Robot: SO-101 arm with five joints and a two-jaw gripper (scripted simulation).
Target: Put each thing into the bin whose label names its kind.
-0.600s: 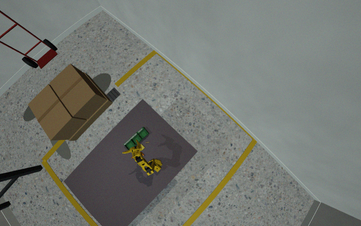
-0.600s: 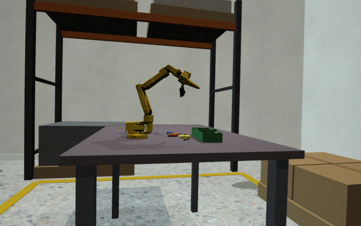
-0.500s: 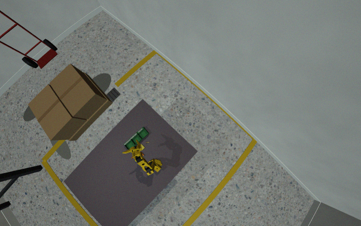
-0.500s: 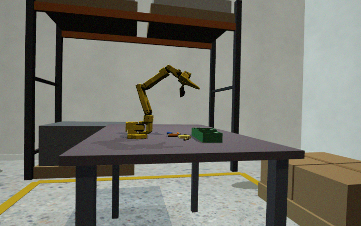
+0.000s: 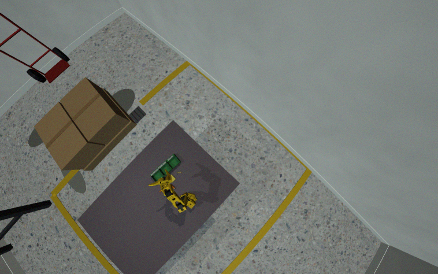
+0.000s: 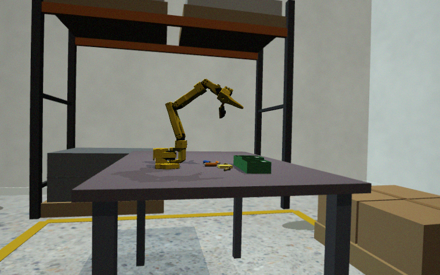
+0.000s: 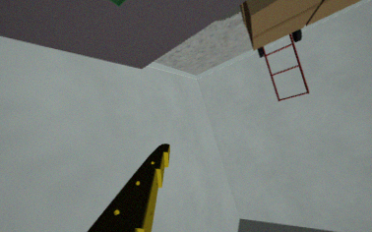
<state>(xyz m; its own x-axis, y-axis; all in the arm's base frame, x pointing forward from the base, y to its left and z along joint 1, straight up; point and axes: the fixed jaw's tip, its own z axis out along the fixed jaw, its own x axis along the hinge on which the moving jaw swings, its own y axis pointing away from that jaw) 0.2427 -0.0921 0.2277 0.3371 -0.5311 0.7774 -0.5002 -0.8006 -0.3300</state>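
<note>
The exterior view shows the yellow one-moving-jaw gripper (image 5: 159, 178) (image 6: 231, 112) fully spread and unloaded above centre, and small blue (image 6: 206, 162), orange and yellow objects (image 6: 224, 166) on the purple-grey table (image 5: 125, 217) (image 6: 194, 180) (image 7: 79, 29) left of the green bins (image 5: 165, 167) (image 6: 252, 164) (image 7: 119, 1), whereas the wrist view shows only a green sliver at upper left.
</note>
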